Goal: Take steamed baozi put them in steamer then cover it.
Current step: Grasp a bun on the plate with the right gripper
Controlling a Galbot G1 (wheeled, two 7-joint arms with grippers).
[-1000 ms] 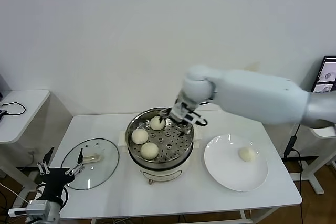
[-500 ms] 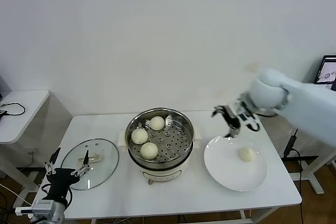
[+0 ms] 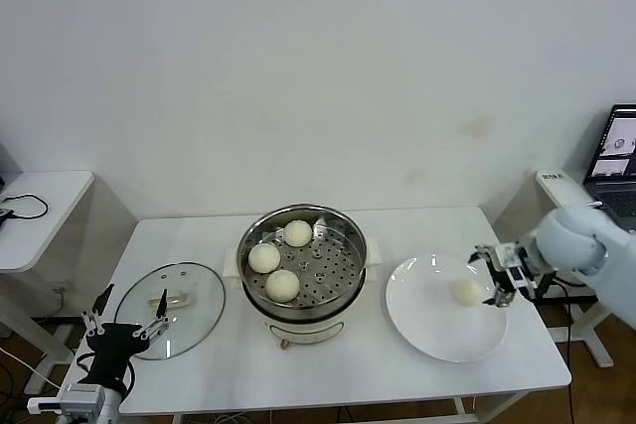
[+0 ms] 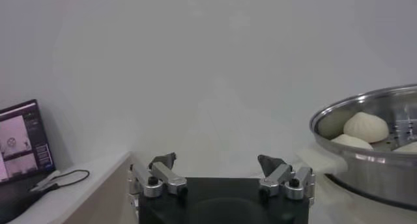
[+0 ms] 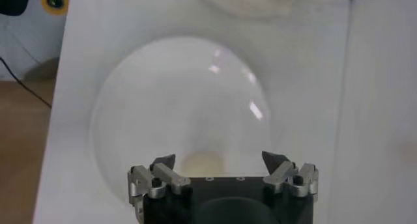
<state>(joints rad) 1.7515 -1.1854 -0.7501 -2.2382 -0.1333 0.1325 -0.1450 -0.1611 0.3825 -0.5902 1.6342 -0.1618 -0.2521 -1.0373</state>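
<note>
The right claw (image 3: 505,273) hangs over the right edge of the white plate (image 3: 427,330), its fingers spread wide with nothing between them. It hovers well above the lone baozi on the plate (image 3: 466,292) without touching it. In the right wrist view the two fingertips (image 5: 163,163) stand well apart above the plate (image 5: 143,114), and that baozi (image 5: 203,163) shows as a pale mound low between them, partly hidden by the claw's black body.

The left claw (image 3: 123,325) is held high at the near left corner of the white surface (image 3: 348,384), fingers also spread wide and empty, hovering at the near rim of the cover (image 3: 171,309). The left wrist view shows its fingertips (image 4: 164,160) apart with only air between them, and the steamer (image 4: 365,160) off to one side.

There are four baozi in all. Three lie on the perforated tray inside the steamer (image 3: 350,235): one at the back (image 3: 297,233), one at the left (image 3: 263,258) and one at the front (image 3: 283,286), close together. The fourth is the one on the plate.

There is one steamer, standing at the middle of the surface with its top open. There is one cover, lying flat on the surface to the left of the steamer, its cream handle (image 3: 176,298) facing up. There is one plate, to the right of the steamer.
</note>
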